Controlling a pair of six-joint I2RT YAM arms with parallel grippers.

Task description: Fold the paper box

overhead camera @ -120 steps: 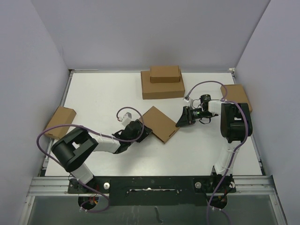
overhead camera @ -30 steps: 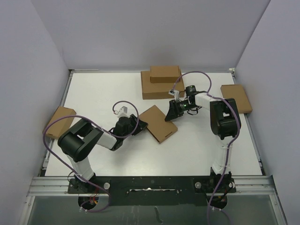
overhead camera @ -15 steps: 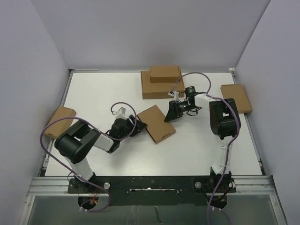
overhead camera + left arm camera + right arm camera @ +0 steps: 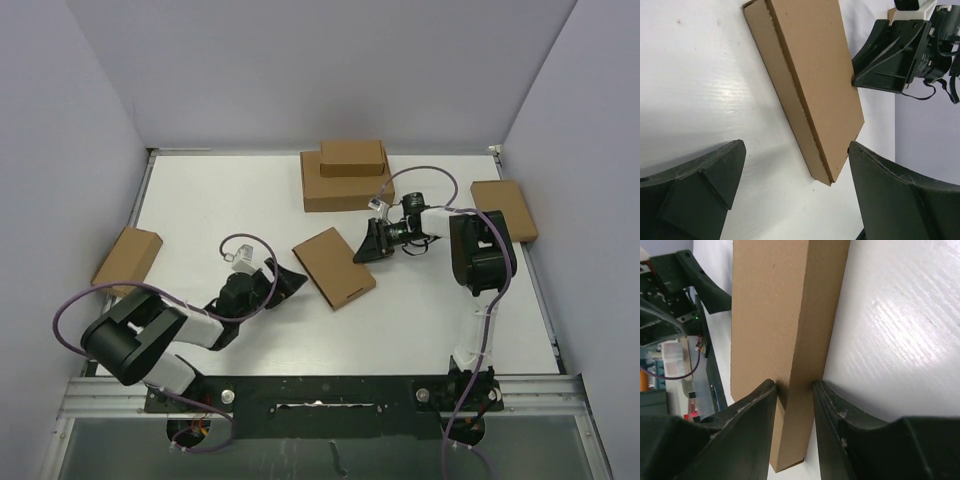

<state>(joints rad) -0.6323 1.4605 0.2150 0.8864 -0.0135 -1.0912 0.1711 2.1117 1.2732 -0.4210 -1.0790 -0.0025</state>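
Note:
The paper box (image 4: 334, 267) lies flat and closed on the white table, a thin brown cardboard mailer. My right gripper (image 4: 362, 250) is shut on its right edge; in the right wrist view both fingers (image 4: 755, 405) press the top face and the underside of the box (image 4: 775, 315). My left gripper (image 4: 287, 280) stands open just left of the box, not touching it. In the left wrist view the box (image 4: 810, 80) lies ahead of the wide-apart fingers (image 4: 695, 190), with its near corner just between their tips and the right gripper (image 4: 890, 60) beyond it.
A wide brown box (image 4: 347, 190) with a smaller one (image 4: 352, 157) on top stands at the back centre. Another brown box (image 4: 505, 208) lies at the right edge and one (image 4: 128, 256) at the left edge. Purple walls enclose the table.
My left gripper has opened, let go of the box's left corner and drawn back to the left and nearer. The right gripper has stayed on the box's right edge, closing a little.

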